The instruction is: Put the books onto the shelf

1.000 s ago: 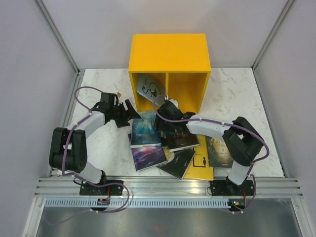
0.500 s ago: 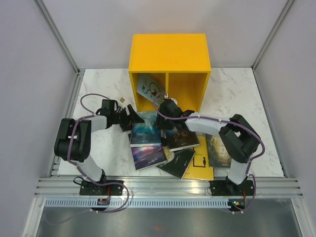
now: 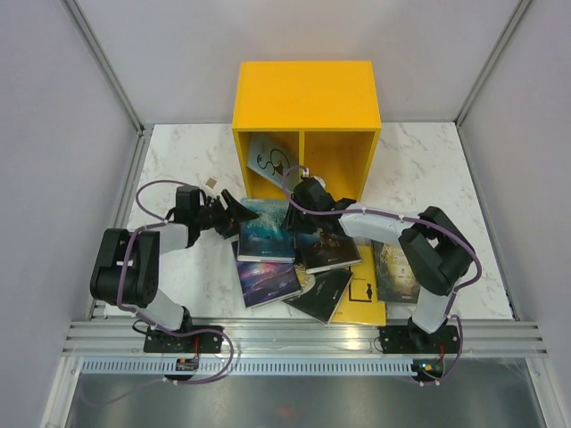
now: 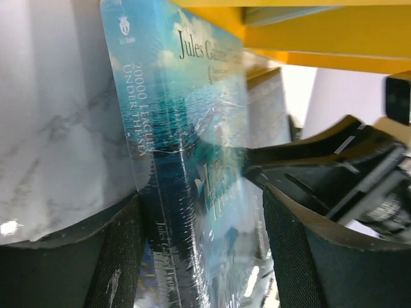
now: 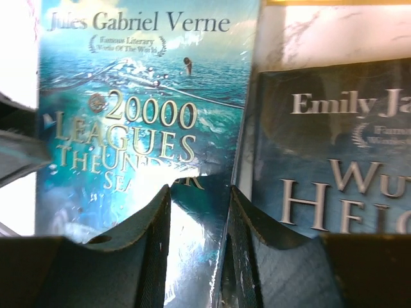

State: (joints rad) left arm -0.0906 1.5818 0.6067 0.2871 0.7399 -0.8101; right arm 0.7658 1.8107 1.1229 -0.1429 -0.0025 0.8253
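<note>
Left fingers (image 4: 117, 256) straddle the spine of the teal Verne book (image 4: 186, 122), grip uncertain; right fingers (image 5: 149, 250) stand parted over its edge.

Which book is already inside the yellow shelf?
The pale blue book with the black drawing: it leans in the left compartment of the yellow shelf; the other books lie outside it.

Yellow book (image 3: 370, 308) partly covered; teal book (image 4: 192, 147) title readable, despite some glare.

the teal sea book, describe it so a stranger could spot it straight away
Start at the yellow shelf at the back of the table. Just in front of its left compartment sits the teal book. Only its cover reads 20000 Leagues Under the Sea.
</note>
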